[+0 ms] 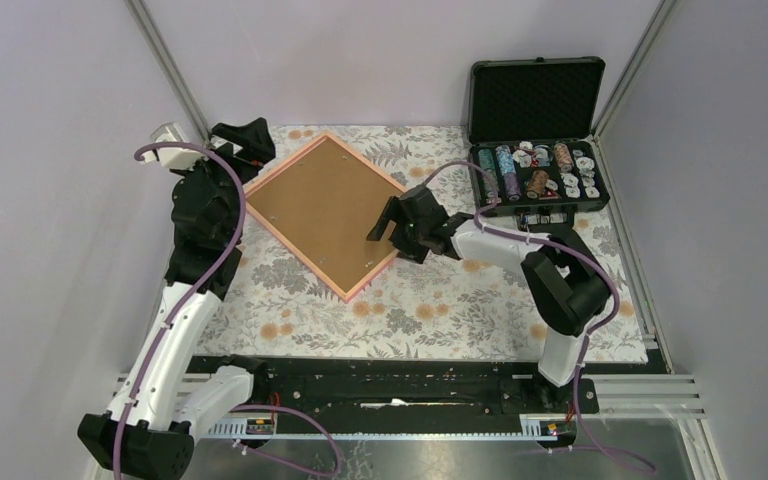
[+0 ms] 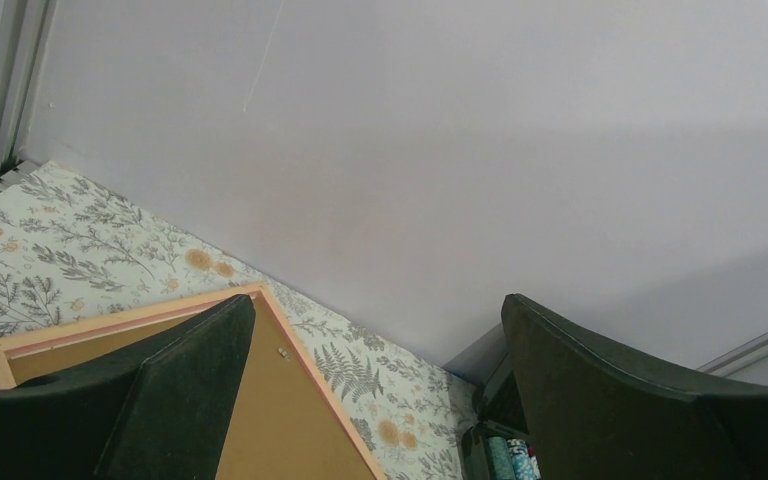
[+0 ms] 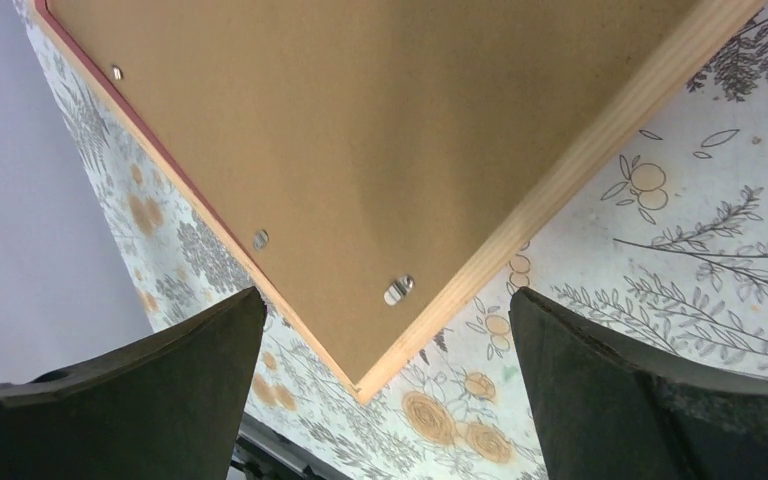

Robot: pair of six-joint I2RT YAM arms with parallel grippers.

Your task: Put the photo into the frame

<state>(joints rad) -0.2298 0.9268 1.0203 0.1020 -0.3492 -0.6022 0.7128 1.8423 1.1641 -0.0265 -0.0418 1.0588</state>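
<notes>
The frame (image 1: 297, 248) lies face down on the floral cloth, its pink-salmon border around a brown backing board (image 1: 322, 208) that sits inside it. The photo is hidden. My left gripper (image 1: 243, 140) hovers open and empty by the frame's far left corner; the left wrist view shows it (image 2: 376, 300) above the frame's edge (image 2: 315, 385). My right gripper (image 1: 388, 222) is open and empty above the frame's right corner. In the right wrist view, that gripper (image 3: 388, 292) is over the wooden edge (image 3: 560, 180), the board (image 3: 380, 120) and a metal clip (image 3: 398, 290).
An open black case (image 1: 538, 165) with poker chips stands at the back right; its corner shows in the left wrist view (image 2: 490, 440). Lilac walls close in the back and both sides. The floral cloth (image 1: 440, 310) covers the table.
</notes>
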